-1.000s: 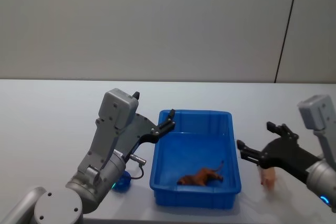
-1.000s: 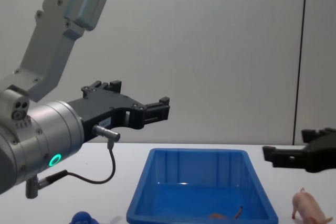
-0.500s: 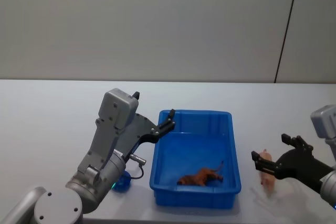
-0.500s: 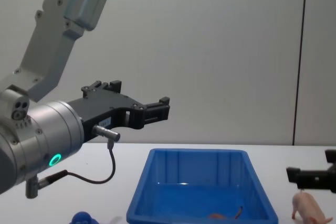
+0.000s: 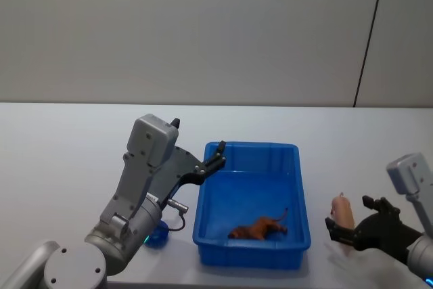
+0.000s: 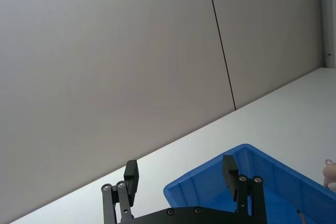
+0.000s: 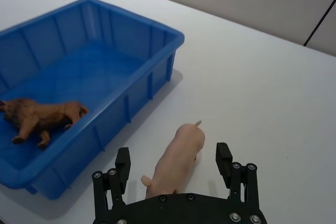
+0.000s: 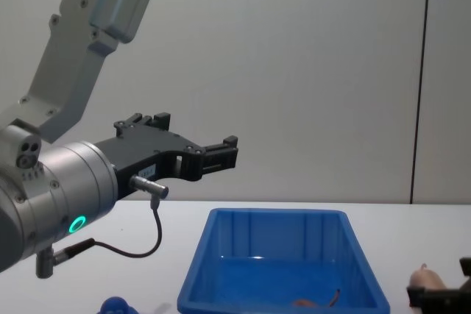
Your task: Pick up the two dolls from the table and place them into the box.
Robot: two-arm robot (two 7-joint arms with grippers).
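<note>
Pig (image 7: 178,158): stands on the table (image 7: 273,77) between the right gripper's fingers; neither seems to touch it.
Right gripper (image 7: 173,155): low over the table, jaws wide apart, holding nothing.
Box (image 7: 131,17): just beside the right gripper; a brown toy animal (image 7: 39,116) lies inside.
Blue doll (image 5: 157,233): on the table under the left arm, beyond the box from the right gripper.
Left gripper (image 5: 218,155): raised by the box's far left corner, fingers parted, empty.

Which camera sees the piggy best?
The right wrist view: nearly the whole pig sits between the right gripper's open fingers. In the head view the pig is partly behind that gripper; chest and left wrist views catch a bit.
</note>
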